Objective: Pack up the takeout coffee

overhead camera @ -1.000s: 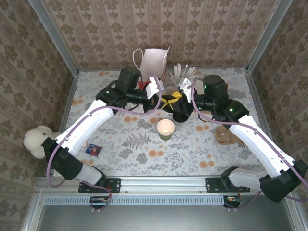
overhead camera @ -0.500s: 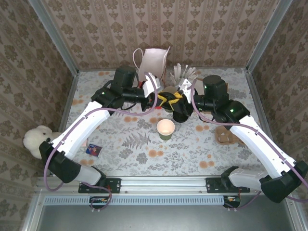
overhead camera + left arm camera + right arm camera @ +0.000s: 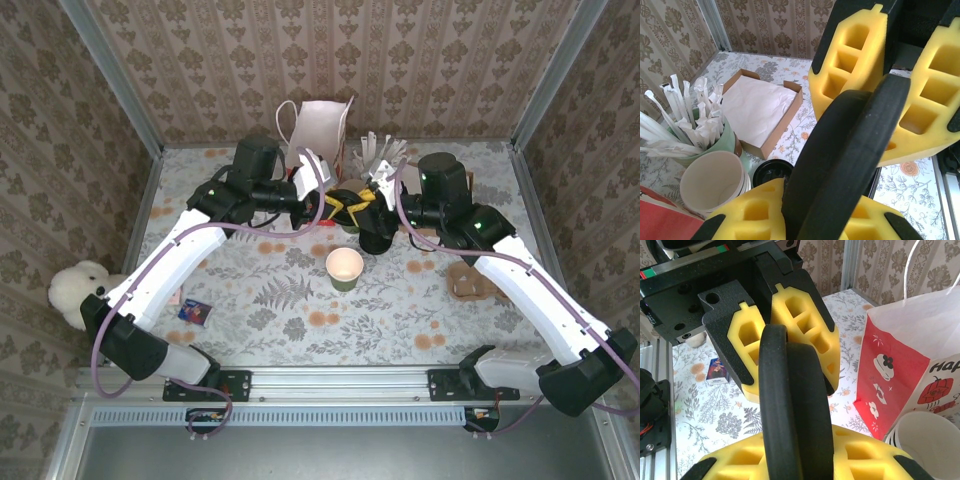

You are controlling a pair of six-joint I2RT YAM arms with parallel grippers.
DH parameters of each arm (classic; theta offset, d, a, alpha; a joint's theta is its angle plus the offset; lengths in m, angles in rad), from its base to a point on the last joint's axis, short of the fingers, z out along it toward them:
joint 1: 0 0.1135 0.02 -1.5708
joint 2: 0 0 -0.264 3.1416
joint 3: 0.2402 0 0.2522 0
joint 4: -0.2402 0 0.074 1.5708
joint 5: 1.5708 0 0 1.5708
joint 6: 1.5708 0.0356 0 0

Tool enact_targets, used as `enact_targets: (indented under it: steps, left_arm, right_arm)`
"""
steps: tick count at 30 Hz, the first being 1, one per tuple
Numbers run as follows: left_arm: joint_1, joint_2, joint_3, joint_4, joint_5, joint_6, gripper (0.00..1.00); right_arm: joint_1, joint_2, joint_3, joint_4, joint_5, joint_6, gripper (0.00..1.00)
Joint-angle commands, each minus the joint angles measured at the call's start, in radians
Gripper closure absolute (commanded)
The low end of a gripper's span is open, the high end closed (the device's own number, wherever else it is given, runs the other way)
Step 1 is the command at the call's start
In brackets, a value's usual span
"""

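Note:
The takeout coffee (image 3: 345,267), a small green paper cup with a cream inside, stands upright and uncovered on the table, in front of both grippers and apart from them. Above and behind it, my left gripper (image 3: 334,206) and right gripper (image 3: 364,201) meet tip to tip. Both are shut on one flat black disc (image 3: 349,206), held on edge. In the left wrist view the disc (image 3: 855,150) sits between my left gripper's (image 3: 810,212) yellow pads, the right gripper's pads above. In the right wrist view the disc (image 3: 795,390) fills the right gripper's (image 3: 800,457) gap.
A white and red gift bag (image 3: 320,125) stands open at the back, beside a green cup of wrapped sticks (image 3: 381,153) and stacked white cups (image 3: 715,182). Black lids (image 3: 375,240) lie near a cardboard tray (image 3: 470,280). A plush toy (image 3: 75,292) and card (image 3: 195,312) lie left.
The right gripper's jaws have closed onto the black disc that the left gripper holds. The left arm has shifted slightly left and back. The green cup has stayed put.

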State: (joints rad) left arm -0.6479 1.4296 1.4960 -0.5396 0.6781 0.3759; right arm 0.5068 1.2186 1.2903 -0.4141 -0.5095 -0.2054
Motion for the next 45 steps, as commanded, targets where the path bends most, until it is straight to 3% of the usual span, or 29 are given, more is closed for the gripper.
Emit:
enact_targets:
  steps: [1,5,10,16,19,23,25,28,32,38,42,45]
  left_arm:
    - [-0.013,-0.006,0.026,-0.025,0.088,0.021,0.94]
    - [-0.013,-0.008,0.022,-0.016,0.088,0.003,0.88]
    - [0.009,-0.060,-0.047,0.060,0.190,-0.043,0.59]
    - [0.020,-0.171,-0.145,0.065,0.220,-0.067,0.20]
    - [0.068,-0.259,-0.233,0.104,0.332,-0.054,0.00]
    - [0.155,-0.316,-0.329,0.211,0.328,-0.151,0.00]
    - [0.198,-0.324,-0.368,0.321,0.301,-0.282,0.00]
    - [0.229,-0.330,-0.389,0.407,0.096,-0.443,0.00]
    - [0.280,-0.350,-0.403,0.413,-0.019,-0.570,0.00]
    - [0.350,-0.480,-0.522,0.614,0.107,-0.749,0.00]
    - [0.353,-0.503,-0.506,0.505,0.055,-0.738,0.00]
    - [0.353,-0.486,-0.468,0.438,0.107,-0.743,0.00]
  right_arm:
    - [0.007,-0.002,0.003,0.079,-0.034,0.020,0.87]
    - [0.020,-0.004,-0.005,0.092,0.013,0.013,0.91]
    - [0.030,-0.026,-0.016,0.104,0.139,-0.058,0.97]
    - [0.050,-0.037,0.021,0.074,0.218,-0.159,0.96]
    - [0.068,-0.048,0.004,0.111,0.288,-0.218,0.96]
    - [0.102,-0.042,0.022,0.118,0.314,-0.281,0.97]
    - [0.150,-0.051,0.006,0.153,0.391,-0.359,0.98]
    - [0.197,-0.066,-0.024,0.220,0.463,-0.472,1.00]
    - [0.243,-0.082,-0.072,0.320,0.531,-0.608,1.00]
    - [0.277,-0.097,-0.123,0.367,0.476,-0.853,1.00]
    - [0.308,-0.098,-0.180,0.464,0.462,-1.069,1.00]
    - [0.328,-0.088,-0.179,0.481,0.450,-1.198,1.00]
